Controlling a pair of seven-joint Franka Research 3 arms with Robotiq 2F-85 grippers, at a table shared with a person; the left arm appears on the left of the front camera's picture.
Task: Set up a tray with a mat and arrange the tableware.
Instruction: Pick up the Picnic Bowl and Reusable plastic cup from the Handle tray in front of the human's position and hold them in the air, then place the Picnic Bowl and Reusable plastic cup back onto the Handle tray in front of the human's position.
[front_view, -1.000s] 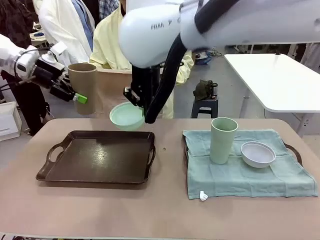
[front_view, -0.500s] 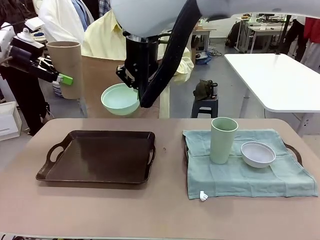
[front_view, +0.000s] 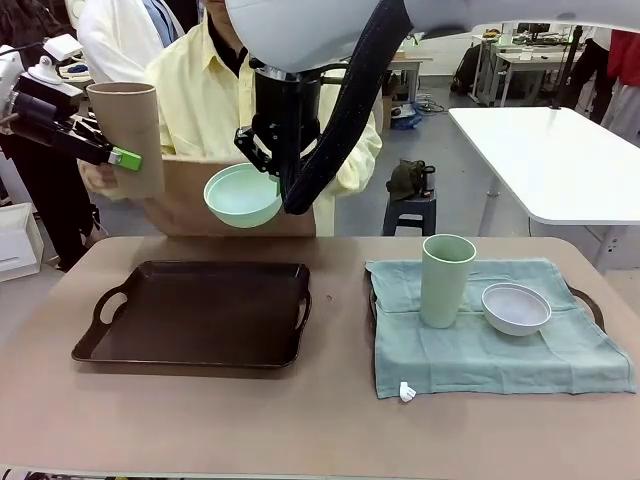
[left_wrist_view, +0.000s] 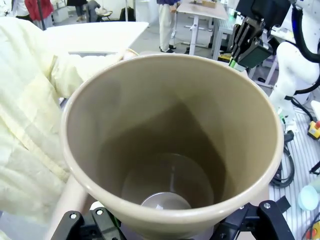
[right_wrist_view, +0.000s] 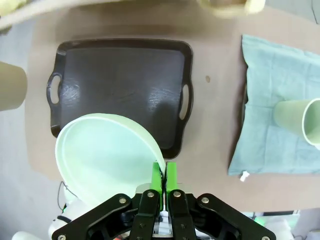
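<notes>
High over the table's far edge my right gripper (front_view: 272, 180) is shut on the rim of the mint green bowl (front_view: 243, 196). In the right wrist view its green pads (right_wrist_view: 158, 179) pinch the bowl (right_wrist_view: 100, 155) above the empty dark tray (right_wrist_view: 120, 85). At far left my left gripper (front_view: 118, 155) is shut on the tan-brown cup (front_view: 127, 135), held in the air beyond the table. The cup's hollow inside (left_wrist_view: 170, 150) faces the left wrist view. The pale green cup (front_view: 446, 280) and the greyish white bowl (front_view: 516, 308) stand on the green mat (front_view: 500, 350).
The empty tray (front_view: 200, 312) lies at left centre of the table. The mat covers a second tray whose handle (front_view: 592, 302) shows at the right. A person in a yellow shirt (front_view: 190, 90) stands close behind the far edge. A white table (front_view: 560, 160) stands at back right.
My right gripper has lifted the mint bowl higher and slightly left. My left gripper has carried the tan cup left and a little up. Things on the mat have not moved.
</notes>
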